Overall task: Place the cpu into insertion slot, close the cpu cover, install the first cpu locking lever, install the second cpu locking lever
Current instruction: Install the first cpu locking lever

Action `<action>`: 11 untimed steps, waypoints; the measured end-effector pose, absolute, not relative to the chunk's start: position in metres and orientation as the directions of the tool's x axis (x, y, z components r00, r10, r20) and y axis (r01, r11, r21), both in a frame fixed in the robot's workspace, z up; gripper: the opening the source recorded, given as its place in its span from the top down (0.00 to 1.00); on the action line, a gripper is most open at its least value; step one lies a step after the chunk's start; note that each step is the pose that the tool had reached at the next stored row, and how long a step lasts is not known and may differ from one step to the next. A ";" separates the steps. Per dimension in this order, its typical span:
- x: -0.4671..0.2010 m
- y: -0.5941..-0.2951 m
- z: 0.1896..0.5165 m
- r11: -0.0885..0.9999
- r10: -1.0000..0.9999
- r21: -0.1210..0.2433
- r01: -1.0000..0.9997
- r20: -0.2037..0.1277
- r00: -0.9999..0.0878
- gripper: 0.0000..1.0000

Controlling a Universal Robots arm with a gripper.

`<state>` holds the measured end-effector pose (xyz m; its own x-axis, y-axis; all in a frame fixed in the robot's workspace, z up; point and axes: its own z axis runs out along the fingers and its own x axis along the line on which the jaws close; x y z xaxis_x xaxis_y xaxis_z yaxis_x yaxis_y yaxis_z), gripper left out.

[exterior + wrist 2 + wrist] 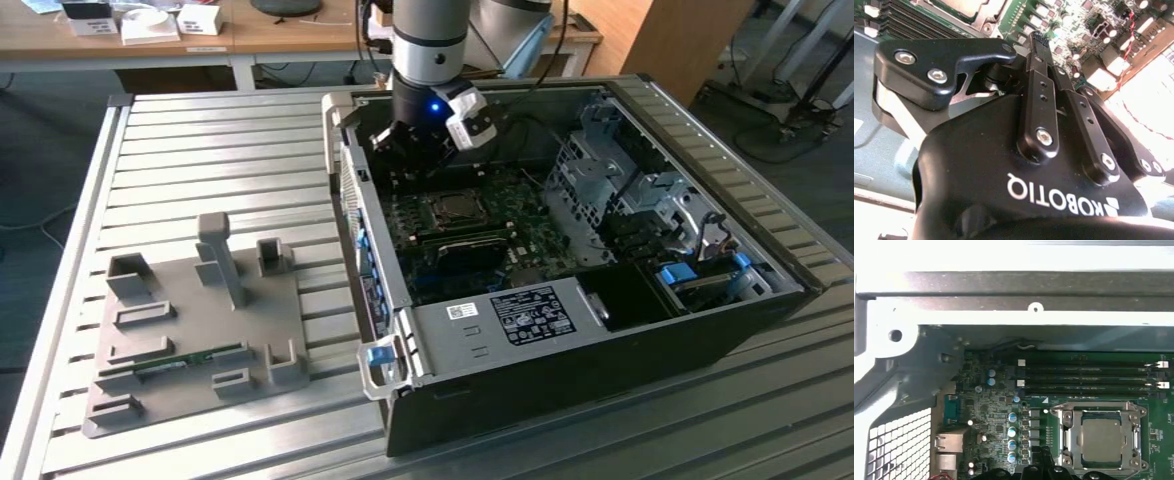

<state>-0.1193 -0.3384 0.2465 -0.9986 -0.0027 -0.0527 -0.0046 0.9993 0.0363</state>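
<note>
Hovering my black gripper [1040, 462], fingers [1038, 95] together on nothing, just beside the dark square insertion slot [1077, 437]: flat silvery-grey cpu [1101, 437] seated, thin silvery metal cover [1099, 407] down over it; levers, I can't tell.

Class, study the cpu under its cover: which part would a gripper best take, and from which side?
Likely two opposite edges, from straight above: the cpu is a flat square lying face up. For now the cpu cover lies over it and overlaps those edges, leaving just its metal top bare.
</note>
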 end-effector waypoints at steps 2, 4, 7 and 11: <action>-0.119 -0.338 0.247 0.999 -0.003 0.036 -0.005 -0.053 -0.999 0.89; -0.120 -0.338 0.247 0.999 -0.003 0.036 -0.005 -0.053 -0.999 0.89; -0.122 -0.339 0.247 0.999 -0.003 0.036 -0.005 -0.053 -0.999 0.89; -0.127 -0.338 0.247 0.999 -0.003 0.036 -0.005 -0.053 -0.999 0.89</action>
